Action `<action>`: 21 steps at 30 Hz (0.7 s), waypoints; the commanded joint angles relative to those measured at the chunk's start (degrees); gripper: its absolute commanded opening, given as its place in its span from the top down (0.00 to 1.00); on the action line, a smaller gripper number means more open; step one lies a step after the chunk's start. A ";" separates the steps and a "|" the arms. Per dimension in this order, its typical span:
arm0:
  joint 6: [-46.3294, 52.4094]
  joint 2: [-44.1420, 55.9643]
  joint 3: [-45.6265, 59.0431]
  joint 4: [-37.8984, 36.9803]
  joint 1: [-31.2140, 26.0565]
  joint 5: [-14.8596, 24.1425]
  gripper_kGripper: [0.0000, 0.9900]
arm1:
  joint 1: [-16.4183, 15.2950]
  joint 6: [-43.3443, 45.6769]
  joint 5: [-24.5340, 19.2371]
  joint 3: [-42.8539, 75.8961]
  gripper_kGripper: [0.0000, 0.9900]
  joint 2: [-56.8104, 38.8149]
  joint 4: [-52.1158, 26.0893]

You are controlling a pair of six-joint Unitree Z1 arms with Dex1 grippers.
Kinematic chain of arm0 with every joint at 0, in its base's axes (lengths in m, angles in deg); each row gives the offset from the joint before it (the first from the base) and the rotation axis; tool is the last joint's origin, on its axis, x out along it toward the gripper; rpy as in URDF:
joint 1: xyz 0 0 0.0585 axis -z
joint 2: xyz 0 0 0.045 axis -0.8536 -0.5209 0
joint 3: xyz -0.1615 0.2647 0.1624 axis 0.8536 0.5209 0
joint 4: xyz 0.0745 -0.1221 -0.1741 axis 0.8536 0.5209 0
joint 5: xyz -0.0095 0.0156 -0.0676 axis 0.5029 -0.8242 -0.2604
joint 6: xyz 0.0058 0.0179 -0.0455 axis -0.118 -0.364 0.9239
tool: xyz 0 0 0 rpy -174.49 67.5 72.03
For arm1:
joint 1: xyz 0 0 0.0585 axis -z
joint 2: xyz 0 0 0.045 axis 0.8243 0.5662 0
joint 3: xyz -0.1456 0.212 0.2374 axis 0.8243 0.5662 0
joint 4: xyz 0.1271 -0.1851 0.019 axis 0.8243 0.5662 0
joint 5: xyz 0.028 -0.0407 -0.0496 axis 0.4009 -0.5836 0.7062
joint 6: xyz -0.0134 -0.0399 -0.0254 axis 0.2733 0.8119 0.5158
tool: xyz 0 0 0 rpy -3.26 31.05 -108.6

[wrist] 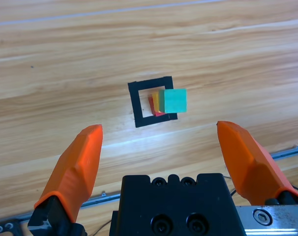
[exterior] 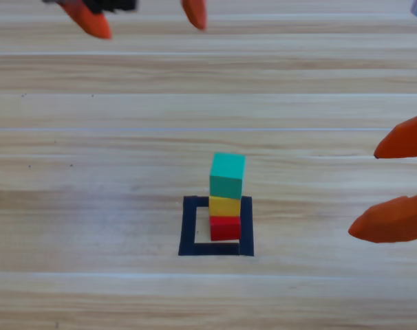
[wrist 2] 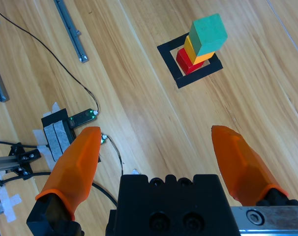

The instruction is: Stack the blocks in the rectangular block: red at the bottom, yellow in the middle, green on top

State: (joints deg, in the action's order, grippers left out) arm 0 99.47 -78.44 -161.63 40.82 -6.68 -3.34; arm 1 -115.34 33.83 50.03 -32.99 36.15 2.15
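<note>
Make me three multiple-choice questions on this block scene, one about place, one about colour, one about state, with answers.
1. Where does the stack stand?
A. inside the black tape frame
B. beside it
C. at the table edge

2. Which block is on top?
A. red
B. yellow
C. green

3. How are the right gripper jaws?
A. shut on a block
B. open, empty
C. shut, empty

Answers: 1 A, the red block sits within the frame; 2 C, the green block tops the yellow block; 3 B, both jaws are spread with nothing between.
</note>
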 commanded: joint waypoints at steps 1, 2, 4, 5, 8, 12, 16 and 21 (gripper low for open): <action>-3.00 1.93 11.53 -7.56 7.31 3.42 0.00 | 1.20 0.47 0.50 1.80 0.00 0.50 1.18; -5.37 5.45 21.55 -16.17 7.31 3.07 0.00 | 1.20 0.47 0.50 1.80 0.00 0.24 1.27; -8.44 12.13 37.20 -29.88 7.31 2.28 0.00 | 1.20 0.47 0.41 1.89 0.00 -0.20 1.27; -9.32 15.29 43.70 -34.80 7.31 2.02 0.00 | 1.20 0.47 0.50 1.89 0.00 -0.20 1.27; -11.26 19.86 50.91 -39.64 7.31 2.19 0.00 | 1.20 0.47 -0.03 1.80 0.00 0.15 1.27; -13.19 22.50 52.23 -40.60 7.31 2.90 0.00 | 1.20 0.47 -1.70 1.89 0.00 0.50 1.27; -13.81 22.24 51.61 -40.87 7.31 2.90 0.00 | 1.20 0.55 -2.93 1.89 0.00 0.50 1.27; -13.63 21.36 51.96 -41.48 7.31 2.81 0.00 | 1.20 0.82 -2.67 1.19 0.00 0.24 1.27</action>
State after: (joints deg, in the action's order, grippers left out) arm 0 86.03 -55.79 -110.49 0.18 -0.23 -1.05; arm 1 -115.34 33.97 47.65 -32.93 36.14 2.26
